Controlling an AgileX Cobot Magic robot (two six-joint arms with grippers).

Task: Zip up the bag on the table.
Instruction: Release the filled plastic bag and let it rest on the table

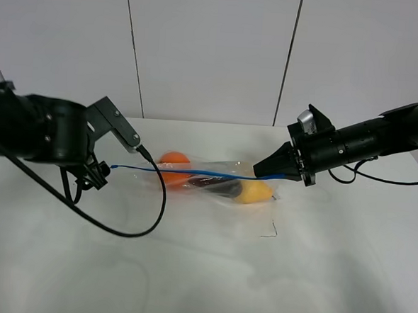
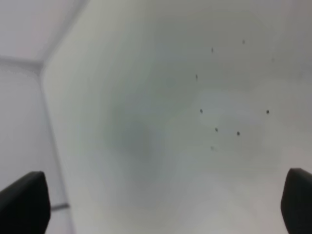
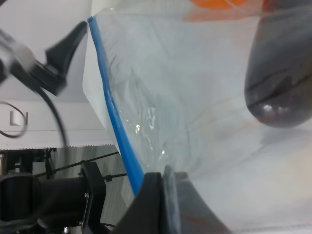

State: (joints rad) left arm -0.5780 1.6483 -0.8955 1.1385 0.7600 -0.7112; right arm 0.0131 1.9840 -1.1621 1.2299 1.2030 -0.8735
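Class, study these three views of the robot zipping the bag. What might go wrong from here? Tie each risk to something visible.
1. The left gripper is open with nothing between its fingers; only the right gripper pinches the bag, so a pull may drag it across the table.
2. That pinch holds a thin edge by the blue zip strip and may slip.
3. The left arm's black cable loops near the bag and could snag it.
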